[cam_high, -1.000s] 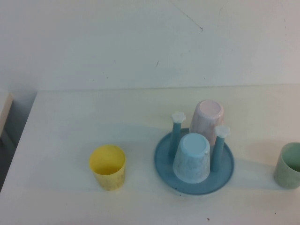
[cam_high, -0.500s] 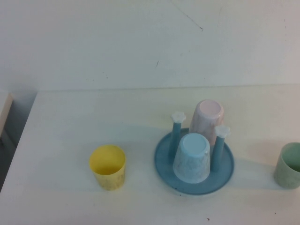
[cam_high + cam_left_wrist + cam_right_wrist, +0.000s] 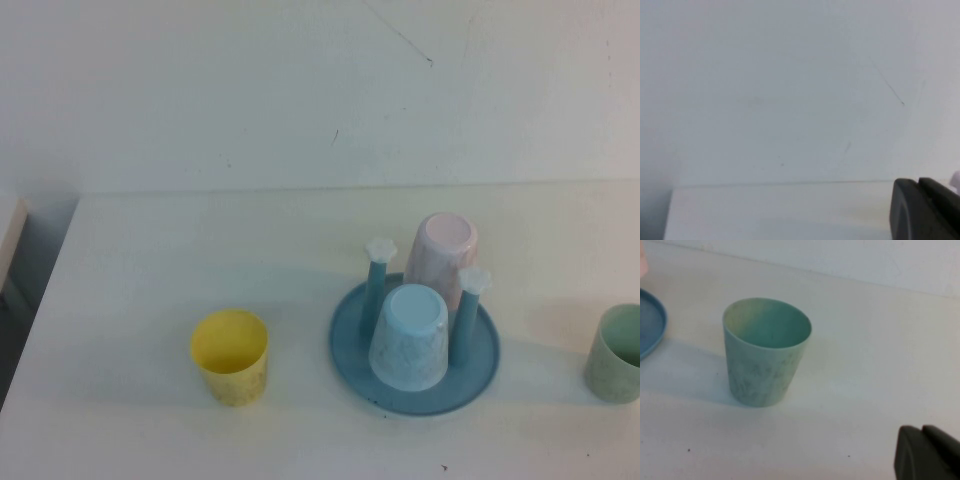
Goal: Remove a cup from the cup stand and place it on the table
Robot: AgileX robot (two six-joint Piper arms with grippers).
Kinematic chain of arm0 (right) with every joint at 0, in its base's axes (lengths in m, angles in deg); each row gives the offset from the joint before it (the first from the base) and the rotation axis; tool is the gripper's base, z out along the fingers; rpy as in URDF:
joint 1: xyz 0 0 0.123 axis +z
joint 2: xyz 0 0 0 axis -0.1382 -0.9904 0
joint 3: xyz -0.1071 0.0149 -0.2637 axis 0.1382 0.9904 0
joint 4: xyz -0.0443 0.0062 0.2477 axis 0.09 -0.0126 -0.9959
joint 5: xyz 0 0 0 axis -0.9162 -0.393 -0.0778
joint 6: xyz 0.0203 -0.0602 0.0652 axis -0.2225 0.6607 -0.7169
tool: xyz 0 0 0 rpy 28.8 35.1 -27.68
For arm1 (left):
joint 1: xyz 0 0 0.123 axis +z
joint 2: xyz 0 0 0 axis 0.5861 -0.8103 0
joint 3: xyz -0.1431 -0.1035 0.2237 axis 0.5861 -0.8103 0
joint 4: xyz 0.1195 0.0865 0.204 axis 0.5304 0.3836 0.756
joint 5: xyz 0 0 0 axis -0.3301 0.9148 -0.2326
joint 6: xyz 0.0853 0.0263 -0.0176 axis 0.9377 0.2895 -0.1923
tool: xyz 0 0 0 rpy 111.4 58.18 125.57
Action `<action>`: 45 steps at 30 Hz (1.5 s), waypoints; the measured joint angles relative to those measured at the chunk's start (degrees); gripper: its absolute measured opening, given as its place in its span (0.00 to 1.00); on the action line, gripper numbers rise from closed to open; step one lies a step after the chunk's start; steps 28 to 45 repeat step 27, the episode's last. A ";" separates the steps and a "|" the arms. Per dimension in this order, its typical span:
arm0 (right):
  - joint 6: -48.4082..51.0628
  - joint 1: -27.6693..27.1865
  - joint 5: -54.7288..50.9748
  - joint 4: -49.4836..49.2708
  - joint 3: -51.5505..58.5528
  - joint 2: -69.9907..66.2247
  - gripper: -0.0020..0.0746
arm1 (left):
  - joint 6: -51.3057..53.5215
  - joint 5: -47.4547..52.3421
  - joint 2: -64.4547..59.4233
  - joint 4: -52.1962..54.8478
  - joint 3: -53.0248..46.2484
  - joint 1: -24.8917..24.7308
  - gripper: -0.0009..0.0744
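Note:
The mint-green speckled cup (image 3: 618, 353) stands upright on the white table (image 3: 150, 260) at the far right, apart from the blue cup stand (image 3: 350, 350). It also shows in the right wrist view (image 3: 765, 352), mouth up and empty. The stand's rim shows at that view's edge (image 3: 650, 322). My right gripper (image 3: 921, 430) is shut and empty, set back from the cup and not touching it. My left gripper (image 3: 918, 183) is shut and empty, raised well back from the wall and facing it. Neither arm shows in the high view.
A light blue cup (image 3: 410, 335) and a pink cup (image 3: 443, 255) sit upside down on the stand, between two bare pegs (image 3: 378, 270) with white caps. A yellow cup (image 3: 230, 355) stands upright on the table left of the stand. A wall rises behind the table.

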 joint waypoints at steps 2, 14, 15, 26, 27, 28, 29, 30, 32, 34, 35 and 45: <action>0.00 0.00 0.00 0.00 0.00 0.00 0.02 | -1.41 -1.65 0.00 3.22 0.00 0.00 0.01; 0.00 0.00 0.00 0.00 0.00 0.00 0.02 | -61.89 -5.38 5.31 59.52 -12.06 0.00 0.01; 0.00 0.00 0.00 0.00 0.00 0.00 0.02 | -62.37 -6.68 5.31 59.63 -13.51 0.00 0.01; 0.00 0.00 0.00 0.00 0.00 0.00 0.02 | -56.84 -2.60 5.41 59.81 -15.93 0.00 0.01; 0.00 0.00 0.00 0.00 0.00 0.00 0.02 | -55.50 -2.60 5.41 59.81 -15.93 0.00 0.01; 0.00 0.00 0.00 0.00 0.00 0.00 0.02 | -55.50 -2.60 5.41 59.81 -15.93 0.00 0.01; 0.00 0.00 0.00 0.00 0.00 0.00 0.02 | -55.50 -2.60 5.41 59.81 -15.93 0.00 0.01; 0.00 0.00 0.00 0.00 0.00 0.00 0.02 | -55.50 -2.60 5.41 59.81 -15.93 0.00 0.01; 0.00 0.00 0.00 0.00 0.00 0.00 0.02 | -55.50 -2.60 5.41 59.81 -15.93 0.00 0.01; 0.00 0.00 0.00 0.00 0.00 0.00 0.02 | -55.50 -2.60 5.41 59.81 -15.93 0.00 0.01; 0.00 0.00 0.00 0.00 0.00 0.00 0.02 | -55.50 -2.60 5.41 59.81 -15.93 0.00 0.01; 0.00 0.00 0.00 0.00 0.00 0.00 0.02 | -55.50 -2.60 5.41 59.81 -15.93 0.00 0.01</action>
